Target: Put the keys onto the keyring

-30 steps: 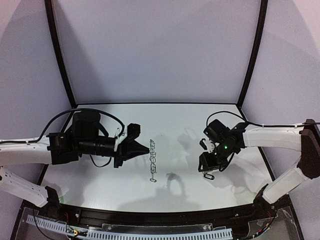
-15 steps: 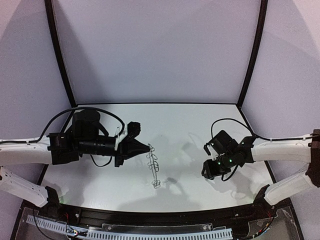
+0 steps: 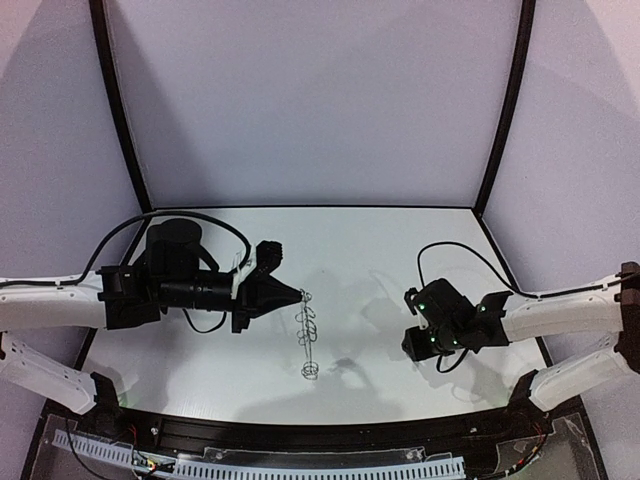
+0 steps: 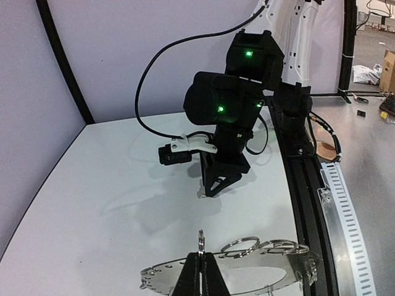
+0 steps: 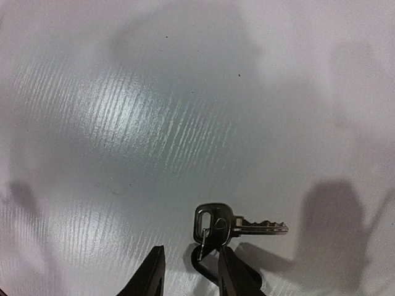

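The white table top (image 3: 350, 240) fills the floor of the enclosure, with both white-and-black arms reaching in from the left and right sides. From the top camera the left gripper (image 3: 297, 297) lies level and points toward 3 o'clock, a little left of the table's middle. Its jaws are clenched on the large flat grey metal keyring (image 3: 308, 335), which hangs edge-on from the tips toward 6 o'clock, with its lowest wire loops close to or on the surface — I cannot tell which. In the left wrist view the same gripper (image 4: 200, 276) pinches the keyring (image 4: 271, 274) at the inner edge of its band, and round wire loops stand up along the rim toward 3 o'clock.

The right gripper (image 3: 418, 343) sits at 3 o'clock from the keyring, well apart from it, with its tips down near the table. Seen from the right wrist camera, the right gripper (image 5: 188, 274) has its jaws parted and released. The small silver key with a dark slotted head (image 5: 216, 225) lies flat on the table at 12 o'clock from them, its blade pointing to 3 o'clock and its tiny loop dipping between the fingertips.
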{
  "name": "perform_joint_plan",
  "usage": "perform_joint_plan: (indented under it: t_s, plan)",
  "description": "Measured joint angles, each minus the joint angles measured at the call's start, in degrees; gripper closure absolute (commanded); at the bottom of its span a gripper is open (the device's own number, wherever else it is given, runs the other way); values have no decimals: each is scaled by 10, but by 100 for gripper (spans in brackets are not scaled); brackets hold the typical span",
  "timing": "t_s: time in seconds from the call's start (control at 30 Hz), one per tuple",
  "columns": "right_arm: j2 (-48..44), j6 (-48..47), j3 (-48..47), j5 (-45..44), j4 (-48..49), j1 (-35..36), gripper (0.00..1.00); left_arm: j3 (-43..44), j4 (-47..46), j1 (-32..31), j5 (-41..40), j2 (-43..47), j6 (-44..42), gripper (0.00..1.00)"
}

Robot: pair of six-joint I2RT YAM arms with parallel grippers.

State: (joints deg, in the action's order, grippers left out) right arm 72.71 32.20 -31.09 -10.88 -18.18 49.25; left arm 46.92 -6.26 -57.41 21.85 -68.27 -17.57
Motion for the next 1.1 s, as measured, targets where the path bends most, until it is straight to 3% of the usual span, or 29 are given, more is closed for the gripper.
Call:
perform_joint_plan:
  t_s: [0.63, 0.9, 1.1]
  plan:
    - [34, 3, 10, -31, 20, 24, 80, -1, -2, 0, 0, 0, 7, 99]
    - [36, 9, 10, -42, 28, 25, 100, -2, -2, 0, 0, 0, 12, 99]
    - [34, 10, 18, -46, 44, 26, 100, -2, -2, 0, -1, 0, 13, 99]
